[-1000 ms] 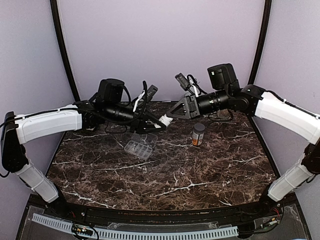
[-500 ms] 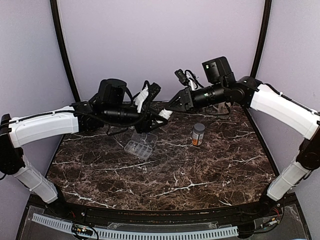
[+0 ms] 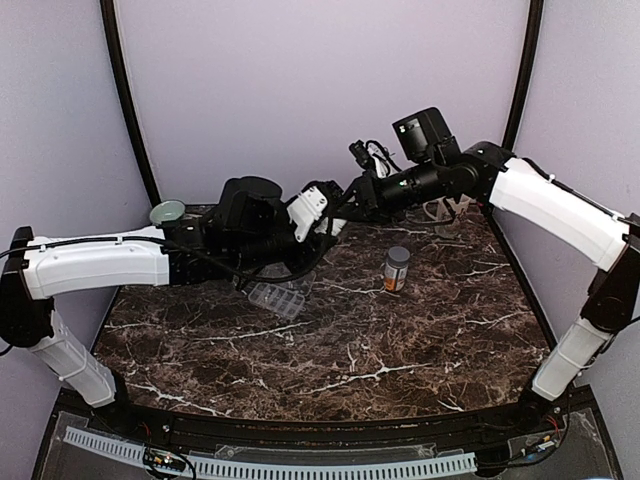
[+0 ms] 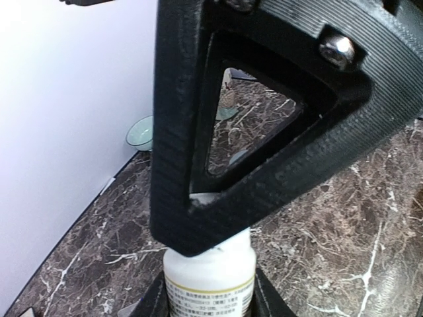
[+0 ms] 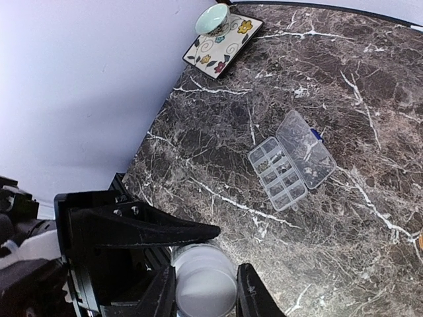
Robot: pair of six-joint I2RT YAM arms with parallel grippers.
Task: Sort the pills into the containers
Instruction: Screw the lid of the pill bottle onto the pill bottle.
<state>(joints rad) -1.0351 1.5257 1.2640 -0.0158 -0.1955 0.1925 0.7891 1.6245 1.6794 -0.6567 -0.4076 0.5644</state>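
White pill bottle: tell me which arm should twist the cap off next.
Right, probably. The right gripper is closed around the white cap, end-on for twisting, while the left gripper clamps the white pill bottle itself and can steady it.

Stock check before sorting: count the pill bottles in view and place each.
2. A white bottle is gripped in the air between the left tool and right tool; an amber bottle stands on the table, right of the organizer box. The arms may hide others.
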